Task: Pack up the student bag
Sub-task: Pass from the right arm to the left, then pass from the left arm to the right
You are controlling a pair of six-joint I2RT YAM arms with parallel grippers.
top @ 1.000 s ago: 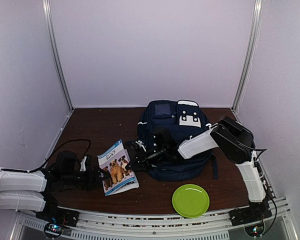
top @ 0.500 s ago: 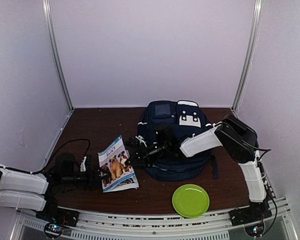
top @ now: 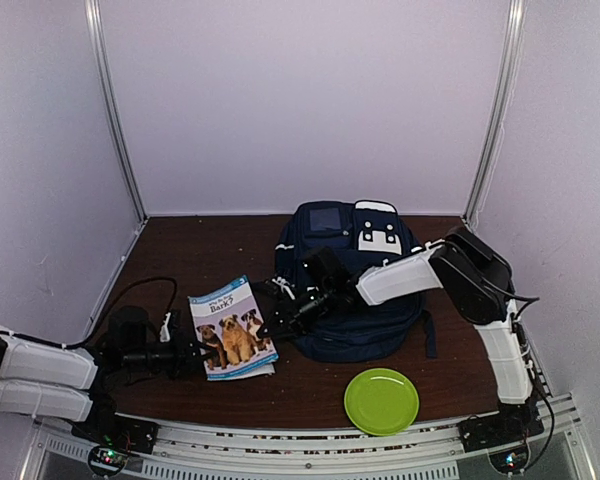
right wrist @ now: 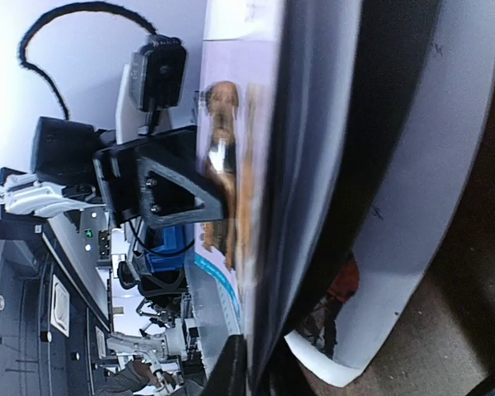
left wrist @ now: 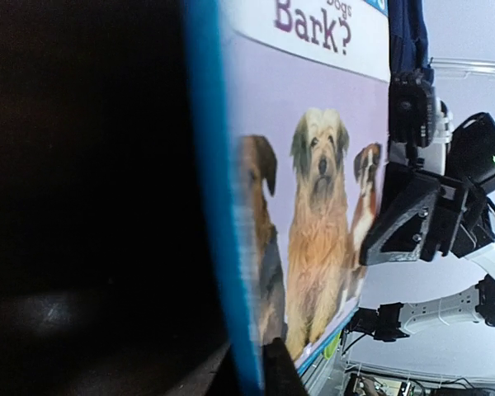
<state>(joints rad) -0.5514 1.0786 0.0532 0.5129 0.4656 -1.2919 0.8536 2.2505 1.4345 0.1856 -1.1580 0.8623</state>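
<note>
The navy student bag (top: 355,285) lies on the brown table, its white patch toward the back wall. Left of it a thin book with dogs on its cover (top: 232,338) is held just above the table between both arms. My left gripper (top: 193,352) is shut on the book's left edge; in the left wrist view the blue-edged cover (left wrist: 313,206) runs between its jaws (left wrist: 252,373). My right gripper (top: 271,325) reaches across from the bag and has the book's right edge (right wrist: 231,165) between its fingers (right wrist: 260,363). Whether they still pinch it is unclear.
A lime green plate (top: 381,400) sits near the front edge, right of centre. A black cable (top: 140,290) loops on the table behind the left arm. Metal posts stand at both back corners.
The left gripper has closed on the book's left edge. The book has swung from a tilted lie to squarer and more level. The right arm has hardly moved.
</note>
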